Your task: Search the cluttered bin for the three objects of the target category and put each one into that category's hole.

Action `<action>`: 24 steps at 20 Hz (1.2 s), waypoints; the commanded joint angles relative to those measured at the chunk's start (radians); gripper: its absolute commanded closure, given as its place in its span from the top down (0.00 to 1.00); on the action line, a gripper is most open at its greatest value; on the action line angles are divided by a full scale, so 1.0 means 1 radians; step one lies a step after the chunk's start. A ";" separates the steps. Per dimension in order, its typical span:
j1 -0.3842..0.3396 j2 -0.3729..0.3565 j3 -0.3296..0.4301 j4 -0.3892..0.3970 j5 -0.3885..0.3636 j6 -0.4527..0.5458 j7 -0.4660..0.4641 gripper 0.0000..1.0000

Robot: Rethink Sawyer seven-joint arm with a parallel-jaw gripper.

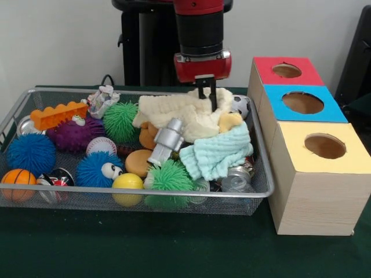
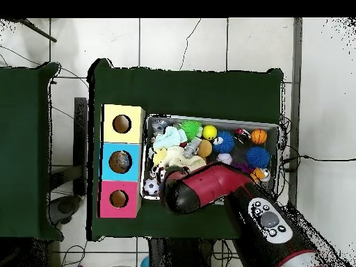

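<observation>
The wire mesh bin [image 1: 145, 194] is full of toys and cloths. My gripper [image 1: 207, 97] hangs straight down at the bin's far right and its tips touch a cream cloth [image 1: 174, 110]. A clear wrinkled plastic piece [image 1: 236, 183] shows at the bin's near right corner, partly under a mint cloth [image 1: 217, 152]. Another clear piece [image 1: 200, 186] lies beside it by the rim. Another clear bottle shows inside the blue-topped box in the overhead view. The blue-topped box's hole [image 1: 302, 102] is right of the bin. In the overhead view the arm [image 2: 201, 189] covers the gripper, and the blue box's hole [image 2: 119, 161] is left of the bin [image 2: 208, 118].
The red-topped box [image 1: 286, 70] and the yellow-topped box [image 1: 324, 146] flank the blue one. In the bin are a silver toy robot [image 1: 167, 141], spiky green [image 1: 120, 120], blue [image 1: 30, 153] and purple [image 1: 72, 134] balls, an orange brick [image 1: 58, 114], a soccer ball [image 1: 240, 105] and a yellow ball [image 1: 127, 184].
</observation>
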 commanded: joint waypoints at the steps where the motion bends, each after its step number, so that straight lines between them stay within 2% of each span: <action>1: 0.036 0.015 -0.095 0.026 0.076 -0.105 0.203 0.00; 6: 0.005 0.024 -0.097 0.022 0.094 -0.107 0.133 0.00; 10: -0.036 0.047 -0.073 -0.003 0.078 -0.102 0.067 0.00; 11: -0.047 0.053 -0.064 -0.009 0.072 -0.105 0.051 1.00; 14: -0.056 0.054 -0.062 -0.007 0.056 -0.128 0.046 1.00; 16: -0.030 0.037 -0.091 -0.019 0.065 -0.080 0.057 1.00; 17: -0.025 0.040 -0.101 -0.017 0.063 -0.100 0.074 1.00; 21: 0.002 0.129 -0.160 -0.053 0.023 -0.188 0.105 1.00; 24: -0.019 0.210 -0.185 -0.079 -0.006 -0.236 0.081 1.00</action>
